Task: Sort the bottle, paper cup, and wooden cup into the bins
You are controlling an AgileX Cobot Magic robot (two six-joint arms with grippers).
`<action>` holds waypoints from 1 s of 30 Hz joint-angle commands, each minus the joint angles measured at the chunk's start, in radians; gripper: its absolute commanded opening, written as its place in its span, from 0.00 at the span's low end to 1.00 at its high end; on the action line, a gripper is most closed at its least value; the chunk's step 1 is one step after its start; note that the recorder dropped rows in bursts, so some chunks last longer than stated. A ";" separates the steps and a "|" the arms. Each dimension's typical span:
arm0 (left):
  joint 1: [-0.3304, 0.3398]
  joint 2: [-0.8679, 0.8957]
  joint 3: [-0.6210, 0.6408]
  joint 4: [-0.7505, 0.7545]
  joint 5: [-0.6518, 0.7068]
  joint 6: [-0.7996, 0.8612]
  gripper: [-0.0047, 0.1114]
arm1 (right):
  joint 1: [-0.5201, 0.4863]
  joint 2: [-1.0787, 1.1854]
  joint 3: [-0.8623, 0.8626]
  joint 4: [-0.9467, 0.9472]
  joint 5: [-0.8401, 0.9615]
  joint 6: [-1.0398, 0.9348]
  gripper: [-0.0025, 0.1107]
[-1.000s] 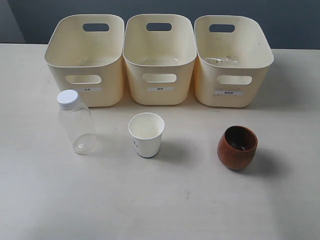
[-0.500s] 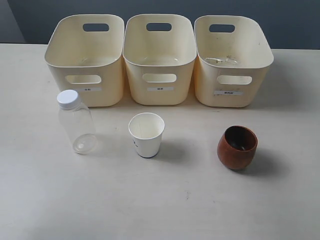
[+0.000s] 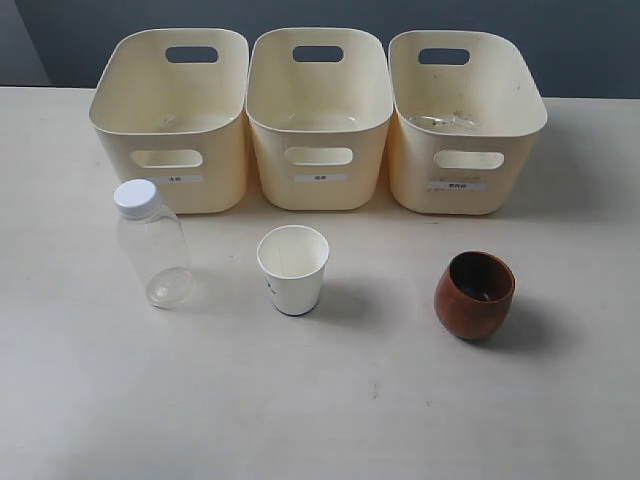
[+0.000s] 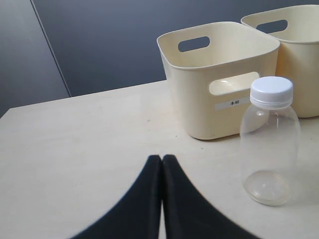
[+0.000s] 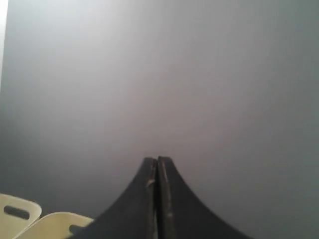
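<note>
The bottle (image 3: 152,245) stands upright on the table (image 3: 320,400), its white cap (image 3: 135,196) on, in front of the left one of the 3 bins (image 3: 170,120). The paper cup (image 3: 292,270) stands upright before the middle bin (image 3: 319,118), and the wooden cup (image 3: 474,294) sits before the right bin (image 3: 465,120), its dark mouth tipped slightly toward the camera. All 3 items are well apart from each other and none is in a bin, so by my reading the sorting has not begun.

Neither arm shows in the exterior view. In the left wrist view the left pincer (image 4: 161,164) has its 2 black fingers pressed together with nothing between them; the bottle (image 4: 269,142) stands ahead of the tips and off to one side, near but not touching, with a labelled bin (image 4: 219,79) just behind it. The right pincer (image 5: 157,167) is likewise closed and empty, aimed at a dark wall, with only bin rims (image 5: 55,221) low beside it; none of the 3 items is in its view.

The step in hand looks like the first approach. The next move likely calls for the right pincer to spread its fingers wide, swing down toward the wooden cup and close around its rounded brown body.
</note>
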 commanded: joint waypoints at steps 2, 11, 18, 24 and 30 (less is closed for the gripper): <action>-0.004 -0.005 0.001 -0.003 0.002 -0.002 0.04 | 0.247 0.174 -0.139 -0.083 0.325 -0.122 0.02; -0.004 -0.005 0.001 -0.003 0.002 -0.002 0.04 | 0.483 0.692 -0.460 0.202 1.226 -0.488 0.02; -0.004 -0.005 0.001 -0.003 0.002 -0.002 0.04 | 0.483 0.819 -0.460 0.280 1.229 -0.498 0.02; -0.004 -0.005 0.001 -0.003 0.002 -0.002 0.04 | 0.483 0.894 -0.460 0.313 1.221 -0.508 0.02; -0.004 -0.005 0.001 -0.003 0.002 -0.002 0.04 | 0.483 0.966 -0.460 0.315 1.209 -0.508 0.02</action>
